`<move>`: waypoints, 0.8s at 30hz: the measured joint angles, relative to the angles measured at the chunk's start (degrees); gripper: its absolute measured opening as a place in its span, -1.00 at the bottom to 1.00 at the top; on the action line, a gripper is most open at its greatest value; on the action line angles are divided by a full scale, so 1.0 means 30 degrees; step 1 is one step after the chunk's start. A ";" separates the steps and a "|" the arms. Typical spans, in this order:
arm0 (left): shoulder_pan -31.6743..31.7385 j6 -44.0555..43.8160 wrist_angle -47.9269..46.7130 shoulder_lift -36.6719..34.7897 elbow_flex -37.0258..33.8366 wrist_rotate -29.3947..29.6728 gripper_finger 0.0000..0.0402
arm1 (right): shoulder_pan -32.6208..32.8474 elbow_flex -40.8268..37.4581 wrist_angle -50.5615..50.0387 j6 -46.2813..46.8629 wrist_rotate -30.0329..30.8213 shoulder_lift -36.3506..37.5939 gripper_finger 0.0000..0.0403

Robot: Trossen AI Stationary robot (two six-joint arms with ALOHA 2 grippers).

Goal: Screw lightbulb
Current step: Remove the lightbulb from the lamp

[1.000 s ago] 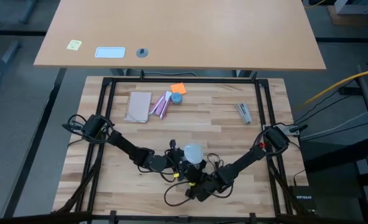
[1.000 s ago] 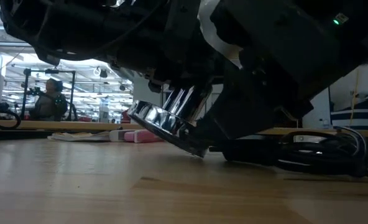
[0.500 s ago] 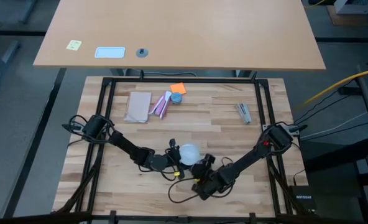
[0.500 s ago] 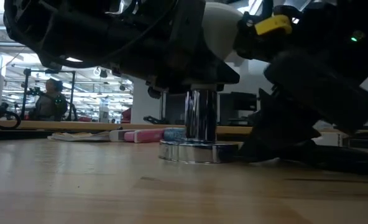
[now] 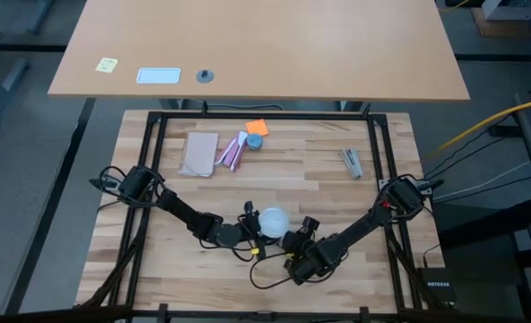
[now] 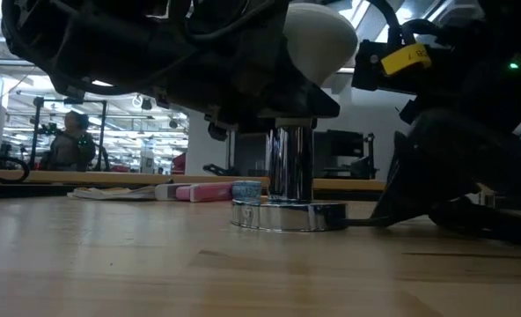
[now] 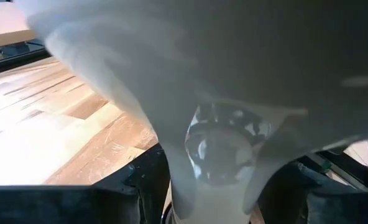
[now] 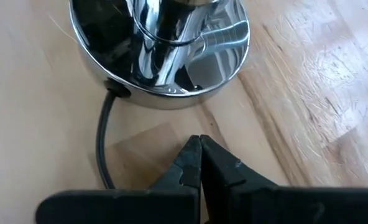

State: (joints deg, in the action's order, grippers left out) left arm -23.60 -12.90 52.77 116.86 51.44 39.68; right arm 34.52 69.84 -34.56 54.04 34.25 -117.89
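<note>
The left gripper (image 5: 252, 226) holds the bulb (image 5: 274, 220) by its neck, fingers clamped on it, near the table's (image 5: 158, 269) middle, a little toward six o'clock. The bulb sits upright atop the chrome socket (image 6: 289, 214), whose round base rests flat on the wood. The right gripper (image 8: 201, 163) is pinched together on nothing; it lies on the table just beside the socket base, at about four o'clock from the bulb in the high view.

My reading is that the bulb is already seated in the socket stem and the turning is under way or near its end. How deep the thread has gone cannot be told. What seems left is any last twist and the release of the bulb.

The low view shows what the high view cannot: the socket stem standing plumb, its base flat, and the white globe (image 6: 318, 37) directly above the stem. The high view alone gives the layout, with both arms converging and a pink packet (image 5: 232, 152) well apart at twelve o'clock. The right wrist view shows the dark cord (image 8: 102, 149) leaving the socket base (image 8: 153, 56) and the empty fingertips close to it. The left wrist view is filled by the frosted bulb (image 7: 221, 112), with chrome glinting through it.
</note>
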 joint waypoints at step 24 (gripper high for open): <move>-0.0731 -0.0945 -0.2732 -0.1078 -0.0130 0.1086 -0.04 | 0.0000 -0.0044 -0.0716 0.0044 -0.0483 0.0051 -0.98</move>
State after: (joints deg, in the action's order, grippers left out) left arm -25.79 -15.74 44.57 113.62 51.05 42.94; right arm 34.52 69.71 -36.71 54.17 32.80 -117.73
